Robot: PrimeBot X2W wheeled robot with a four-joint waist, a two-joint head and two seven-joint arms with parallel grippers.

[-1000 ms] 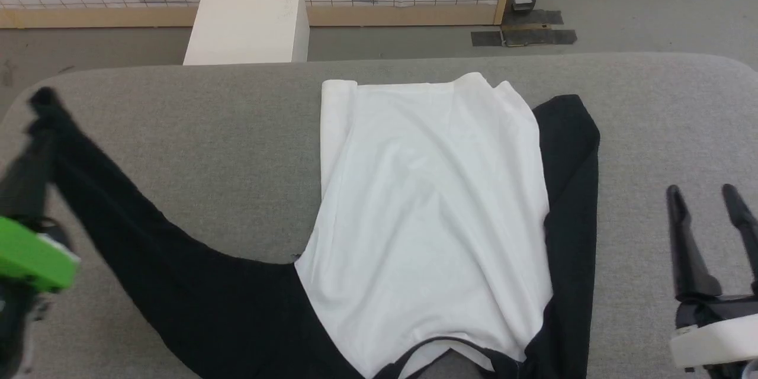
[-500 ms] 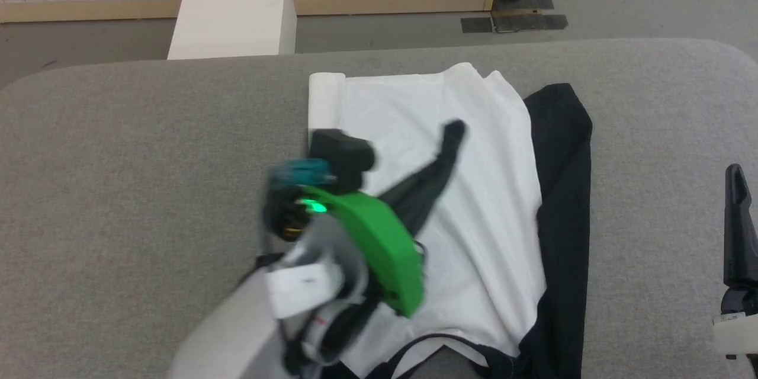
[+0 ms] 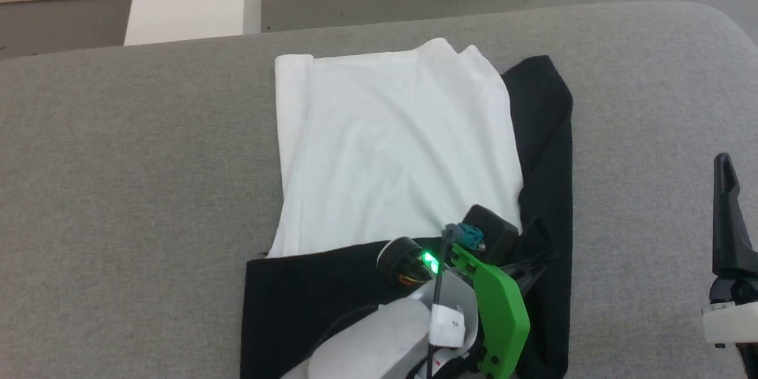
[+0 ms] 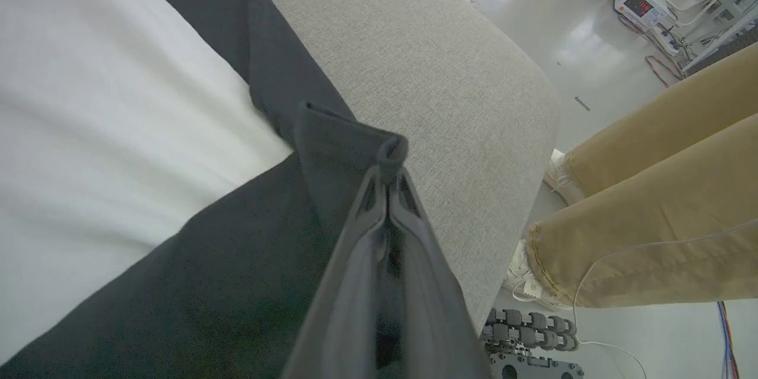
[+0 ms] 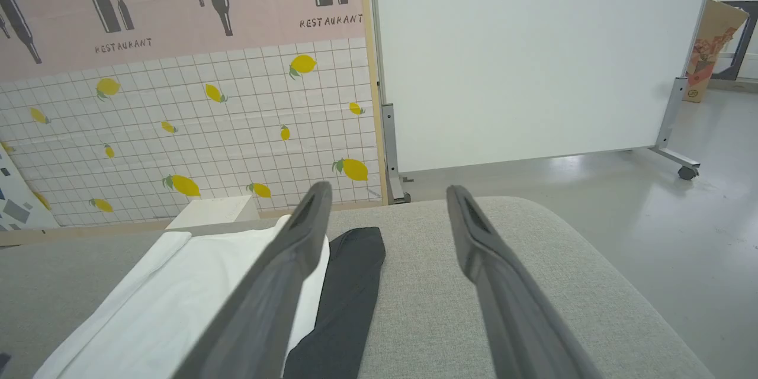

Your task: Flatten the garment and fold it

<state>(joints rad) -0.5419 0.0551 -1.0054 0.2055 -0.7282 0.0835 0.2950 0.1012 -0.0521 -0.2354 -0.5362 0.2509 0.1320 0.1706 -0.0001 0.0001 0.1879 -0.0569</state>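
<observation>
Grey floor (image 5: pixel 681 219), lemon-tiled wall (image 5: pixel 207 130), white partition (image 5: pixel 533 53)

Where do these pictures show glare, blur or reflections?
Head view: even light, mostly sharp, one green lamp glowing on the left wrist. Left wrist view: glare on the floor; the left hand, near the lens, looks soft. Right wrist view: the floor mirrors the white board.

Garment (image 3: pixel 391 148): white panel flat on grey surface, black sleeve folded across near edge.

Forearm (image 3: pixel 367 343) apparently hides part of the garment (image 3: pixel 391 148).
</observation>
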